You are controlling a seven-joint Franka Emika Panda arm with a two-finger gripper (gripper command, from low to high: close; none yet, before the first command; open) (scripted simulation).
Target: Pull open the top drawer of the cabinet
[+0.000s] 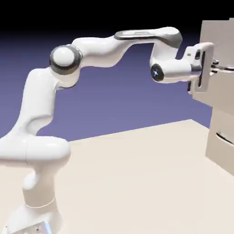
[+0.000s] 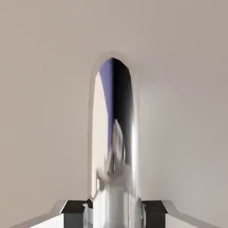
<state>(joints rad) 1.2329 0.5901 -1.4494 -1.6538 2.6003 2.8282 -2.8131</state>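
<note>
The beige cabinet [image 1: 223, 123] stands at the exterior view's right edge. Its top drawer [image 1: 204, 96] juts out a little from the cabinet's face toward the arm. My gripper [image 1: 214, 66] reaches level into the drawer front and is shut on the top drawer's handle [image 1: 225, 68]. In the hand view the handle [image 2: 113, 133] is a shiny metal bar running up from between my dark fingertips [image 2: 73, 208], and my gripper [image 2: 113, 210] clamps it at the bottom edge. The drawer's plain beige panel [image 2: 44, 89] fills the rest of that view.
A lower drawer front with a curved dark handle [image 1: 224, 137] sits beneath the top one. The pale table [image 1: 137, 173] stretches from the robot's base to the cabinet's foot. The arm arches high above it.
</note>
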